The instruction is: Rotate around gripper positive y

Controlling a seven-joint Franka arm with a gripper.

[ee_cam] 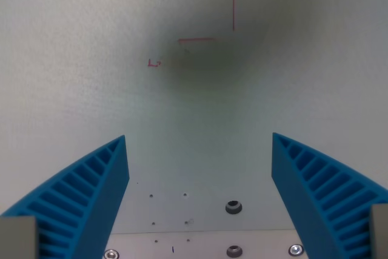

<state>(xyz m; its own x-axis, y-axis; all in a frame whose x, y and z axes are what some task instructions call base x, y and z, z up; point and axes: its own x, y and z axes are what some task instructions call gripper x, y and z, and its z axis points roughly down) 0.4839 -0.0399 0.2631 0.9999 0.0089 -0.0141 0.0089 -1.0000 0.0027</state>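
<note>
I see the end effector (200, 141) spread wide and holding nothing, its blue ribbed fingers (85, 192) cut off by the frame's lower corners. Below lies the pale grey surface (73, 59); its thin red line markings (233, 1) are faint, partly lost in a blurred shadow.

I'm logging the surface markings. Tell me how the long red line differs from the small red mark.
The long red line runs straight and vertical, upper middle of the wrist view; the small red mark is a short, bent squiggle, lower and further toward the wrist view's left. The line is far longer than the mark. The line ends near a dark shadow; the mark sits at the shadow's left edge. Both are thin, red, and drawn on the pale surface.
</note>
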